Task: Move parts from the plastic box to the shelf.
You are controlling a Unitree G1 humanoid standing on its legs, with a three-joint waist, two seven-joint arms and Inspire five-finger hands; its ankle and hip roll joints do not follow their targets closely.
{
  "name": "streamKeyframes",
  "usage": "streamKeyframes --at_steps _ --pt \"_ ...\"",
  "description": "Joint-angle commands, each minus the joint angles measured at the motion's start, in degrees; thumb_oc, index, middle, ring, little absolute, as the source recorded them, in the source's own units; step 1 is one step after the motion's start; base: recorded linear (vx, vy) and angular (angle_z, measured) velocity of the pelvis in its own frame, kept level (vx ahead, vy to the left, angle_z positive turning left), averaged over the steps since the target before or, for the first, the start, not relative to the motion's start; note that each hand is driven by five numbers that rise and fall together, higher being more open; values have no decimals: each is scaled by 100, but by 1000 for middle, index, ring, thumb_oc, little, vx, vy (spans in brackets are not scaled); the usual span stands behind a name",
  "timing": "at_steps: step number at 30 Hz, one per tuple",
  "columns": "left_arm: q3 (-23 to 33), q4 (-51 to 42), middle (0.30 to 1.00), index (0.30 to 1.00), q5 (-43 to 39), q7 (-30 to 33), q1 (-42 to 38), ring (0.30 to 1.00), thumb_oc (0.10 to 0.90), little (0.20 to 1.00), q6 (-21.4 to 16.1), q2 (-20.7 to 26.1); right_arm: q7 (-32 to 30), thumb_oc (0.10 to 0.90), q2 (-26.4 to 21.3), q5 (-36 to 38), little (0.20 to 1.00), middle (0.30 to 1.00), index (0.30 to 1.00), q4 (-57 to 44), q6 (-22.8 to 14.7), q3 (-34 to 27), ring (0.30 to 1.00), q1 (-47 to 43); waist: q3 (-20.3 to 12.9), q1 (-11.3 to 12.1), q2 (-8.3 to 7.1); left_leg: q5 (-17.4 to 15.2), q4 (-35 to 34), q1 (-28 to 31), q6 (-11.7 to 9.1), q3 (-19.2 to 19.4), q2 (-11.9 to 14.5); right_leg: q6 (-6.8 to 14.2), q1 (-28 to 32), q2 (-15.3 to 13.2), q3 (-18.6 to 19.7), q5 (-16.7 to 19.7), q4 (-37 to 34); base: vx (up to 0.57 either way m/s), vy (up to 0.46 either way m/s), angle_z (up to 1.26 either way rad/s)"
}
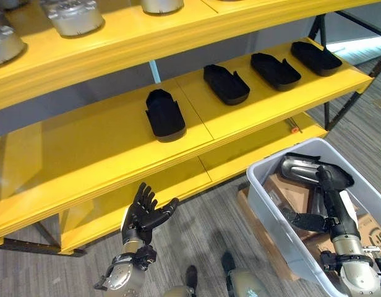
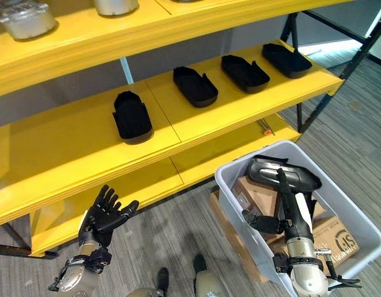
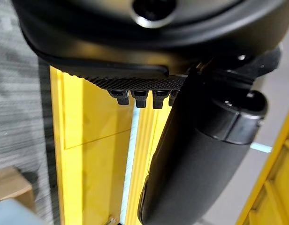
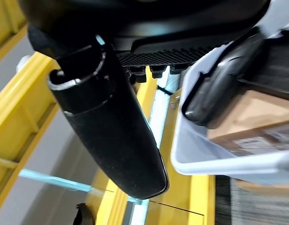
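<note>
Below, glossy rounded part (image 2: 283, 172), translucent plastic box (image 2: 357, 213)

Lighting: bright, even, from overhead.
Yellow shelf (image 1: 116, 142) boards carry soft sheen and faint reflections; black parts (image 1: 164, 114) cast short shadows. In the wrist views the near hand bulk is blurred. The head views bend straight edges toward the borders.
</note>
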Motion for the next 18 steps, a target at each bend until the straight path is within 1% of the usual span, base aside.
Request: streamKeyframes --at_steps 1,6,9,10,11,14,17,18 --pt "474 -646 1000 1000 98 -171 -4 1000 900 1000 -588 246 70 900 -253 381 1000 1000 1000 -362 -464 -26 1000 -468 -328 44 -32 158 -408 -27 -227 81 354 250 940 -29 68 -414 -561 47 152 -50" --pt "477 -662 1000 1000 102 -152 -3 1000 900 1000 -578 338 104 900 -223 418 1000 1000 1000 -393 -409 74 1000 -588 -380 42 -114 20 -513 154 -115 484 334 413 889 -129 296 -295 -628 32 138 -44" --pt "474 -693 1000 1000 125 -148 -4 1000 900 1000 -571 372 124 900 -198 481 1000 1000 1000 -400 -395 105 1000 -613 -392 30 -138 -16 -551 208 -76 599 315 483 871 -165 372 -244 -655 12 128 -32" --pt "468 -693 1000 1000 151 -141 -22 1000 900 1000 -560 407 138 900 -172 492 1000 1000 1000 -408 -374 137 1000 -628 -400 3 -157 -53 -602 257 -35 701 283 557 836 -207 438 -209 -659 4 145 -33" --pt "458 -695 1000 1000 165 -125 -44 1000 900 1000 -553 425 132 900 -142 496 1000 1000 1000 -400 -367 158 1000 -638 -398 -4 -162 -57 -621 271 -18 745 274 586 811 -225 459 -198 -649 -2 208 -42" --pt "438 -682 1000 1000 199 -78 -105 1000 900 1000 -568 479 119 900 -68 479 1000 1000 1000 -407 -344 227 1000 -657 -349 -45 -183 -94 -650 298 54 855 207 700 673 -272 549 -168 -506 -22 149 -20" --pt "402 -682 1000 1000 270 -17 -223 1000 900 1000 -587 574 72 900 -17 380 1000 1000 1000 -407 -333 278 1000 -707 -210 -119 -207 -135 -650 279 131 1000 144 824 390 -275 699 -78 -223 -59 146 -17" --pt "402 -676 1000 1000 271 -17 -230 1000 900 1000 -589 575 72 900 -15 378 1000 1000 1000 -407 -332 277 1000 -711 -210 -107 -210 -138 -647 275 133 1011 143 827 374 -273 712 -84 -205 -74 165 -14"
